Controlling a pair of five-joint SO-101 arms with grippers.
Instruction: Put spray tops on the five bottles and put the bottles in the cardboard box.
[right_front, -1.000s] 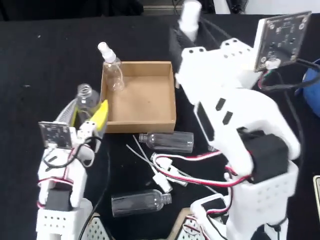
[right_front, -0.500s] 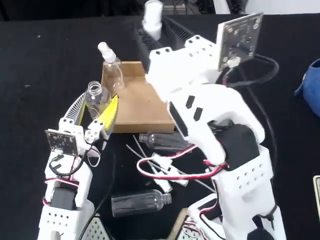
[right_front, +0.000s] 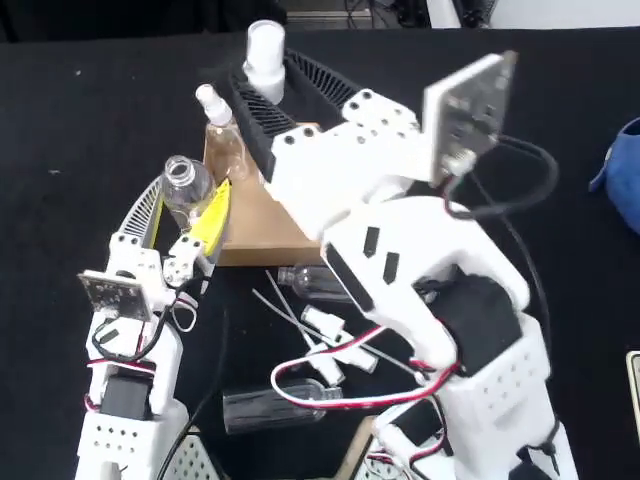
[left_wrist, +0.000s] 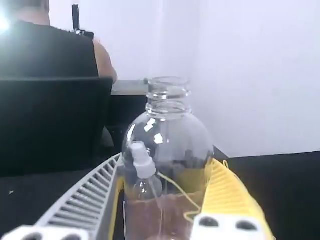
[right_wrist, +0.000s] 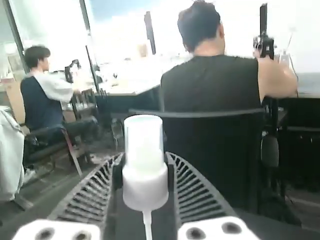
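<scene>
High view, black desk (right_front: 80, 100): my left hand (right_front: 195, 192) is clamped on the belly of an open bottle (right_front: 183, 182). I hold it upright off the near left corner of the cardboard box (right_front: 255, 228), neck up so a top can go in from above. My right hand (right_front: 265, 68), raised over the far side of the box, pinches a white spray top (right_front: 265, 45) by its collar, nozzle end up. Top and neck are apart, not lined up.

Left wrist view: the open bottle (left_wrist: 167, 165) sits between my grey and yellow fingers, both pressed to its sides, the threaded mouth bare.

Right wrist view: the spray top (right_wrist: 145, 167) is gripped narrowly between two ribbed fingers, with its thin tube pointing down, the way it must enter the neck.

A capped bottle (right_front: 222, 135) stands at the box's far left corner. Two bare bottles (right_front: 310, 282) lie on their sides between the box and the desk's near edge, with loose spray tops (right_front: 335, 330) between them. By my reckoning most of the job remains; threading that thin tube into the mouth is the delicate part.
</scene>
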